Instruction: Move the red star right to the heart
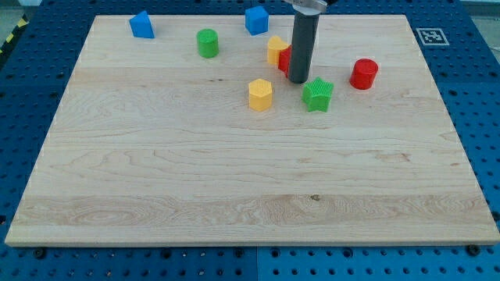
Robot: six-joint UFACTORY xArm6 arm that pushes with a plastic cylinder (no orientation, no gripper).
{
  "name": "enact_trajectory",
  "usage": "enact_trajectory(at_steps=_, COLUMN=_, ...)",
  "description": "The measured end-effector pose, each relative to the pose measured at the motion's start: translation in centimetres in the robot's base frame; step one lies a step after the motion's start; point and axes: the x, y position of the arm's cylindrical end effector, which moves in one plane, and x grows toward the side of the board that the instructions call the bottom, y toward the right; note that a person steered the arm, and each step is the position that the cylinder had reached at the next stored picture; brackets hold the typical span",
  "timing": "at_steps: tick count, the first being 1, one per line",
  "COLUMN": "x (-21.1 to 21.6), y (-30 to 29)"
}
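My tip (pixel 298 80) rests on the board near the view's top centre. A red block (pixel 284 58), mostly hidden behind the rod, peeks out at its left; its shape cannot be made out. It touches a yellow block (pixel 275 48) just to its upper left, whose shape is partly hidden. A green star (pixel 318 94) lies just right of and below the tip. A red cylinder (pixel 363 74) stands further right. A yellow hexagon block (pixel 260 94) lies left of and below the tip.
A green cylinder (pixel 207 43) stands at upper left of centre. A blue block (pixel 141 24) sits near the top left and another blue block (pixel 256 19) near the top centre. The wooden board (pixel 234 179) lies on a blue perforated table.
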Motion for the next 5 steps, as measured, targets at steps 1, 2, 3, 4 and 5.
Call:
enact_trajectory(at_steps=1, x=0.8, y=0.0)
enact_trajectory(at_steps=2, x=1.3, y=-1.4)
enact_trajectory(at_steps=3, x=0.9, y=-2.6)
enact_trajectory(at_steps=4, x=-0.5, y=-3.0)
enact_trajectory(at_steps=5, x=-0.6, y=-3.0)
